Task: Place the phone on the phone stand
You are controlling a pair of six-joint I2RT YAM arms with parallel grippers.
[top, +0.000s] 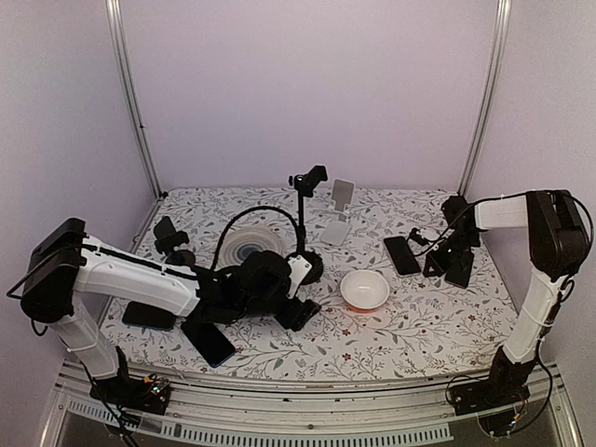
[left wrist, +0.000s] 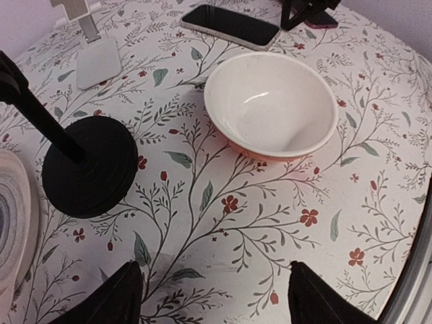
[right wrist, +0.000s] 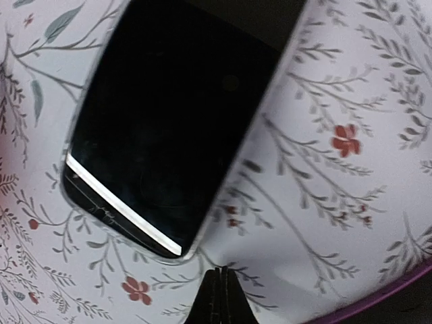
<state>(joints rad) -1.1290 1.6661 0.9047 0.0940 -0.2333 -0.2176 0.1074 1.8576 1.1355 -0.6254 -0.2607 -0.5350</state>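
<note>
A black phone (top: 402, 254) lies flat on the floral cloth, right of the white bowl; the left wrist view shows this phone (left wrist: 229, 25) beyond the bowl. The white phone stand (top: 337, 214) stands at the back centre, with its base (left wrist: 94, 54) at the upper left of the left wrist view. My left gripper (top: 303, 314) hovers low, left of the bowl, open and empty (left wrist: 216, 297). My right gripper (top: 449, 265) is shut and empty (right wrist: 221, 287), its tips just short of a corner of a dark phone (right wrist: 169, 128) lying on the cloth.
A white bowl (top: 364, 290) (left wrist: 270, 101) sits right of my left gripper. A black gooseneck holder has its round base (top: 312, 268) (left wrist: 88, 165) just behind it. A round plate (top: 253, 247), a small black stand (top: 170, 237) and two more phones (top: 207, 342) (top: 147, 315) lie at left.
</note>
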